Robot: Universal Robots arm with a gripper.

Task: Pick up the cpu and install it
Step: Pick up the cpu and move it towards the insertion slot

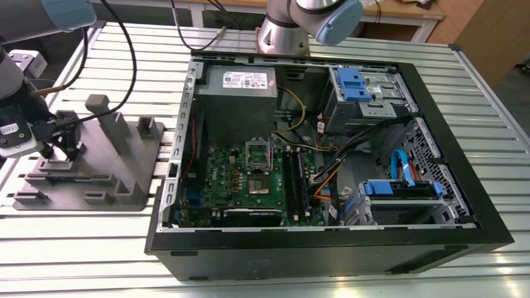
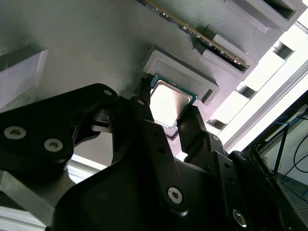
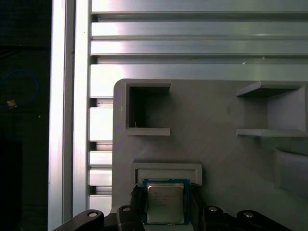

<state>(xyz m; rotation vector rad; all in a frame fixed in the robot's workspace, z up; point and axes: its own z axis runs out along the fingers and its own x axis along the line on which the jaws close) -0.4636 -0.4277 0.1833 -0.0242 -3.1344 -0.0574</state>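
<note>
While the computer case (image 1: 331, 254) lies open on the table (image 1: 83, 248) towards the exterior view's right, I am at that view's left, low over the grey holder block (image 1: 116, 155), with my gripper (image 2: 167, 105) down around the cpu (image 3: 165, 202). That chip lies flat in a shallow framed pocket of the block, silvery top up, green rim showing in both wrist views. It is well apart from the green motherboard (image 1: 240, 180) inside the case, where the dark socket (image 1: 258, 185) sits bare with its metal frame (image 1: 258, 151) tipped up beside it.

My gripper is set narrow, bracketing the cpu on two opposite sides, close against its edges. It is already pinching the chip.

As I judge it, the step in hand is the grasp, and doing it well is a matter of squareness and restraint. I want the chip centred in the gripper, contact on the two side edges alone, both sides meeting it together so it does not skew or ride up a wall of the pocket. Light force should be enough for so thin a part; too much could flex it or pop it out crooked. A tilted hold here would likely spoil the fit at the socket.
</note>
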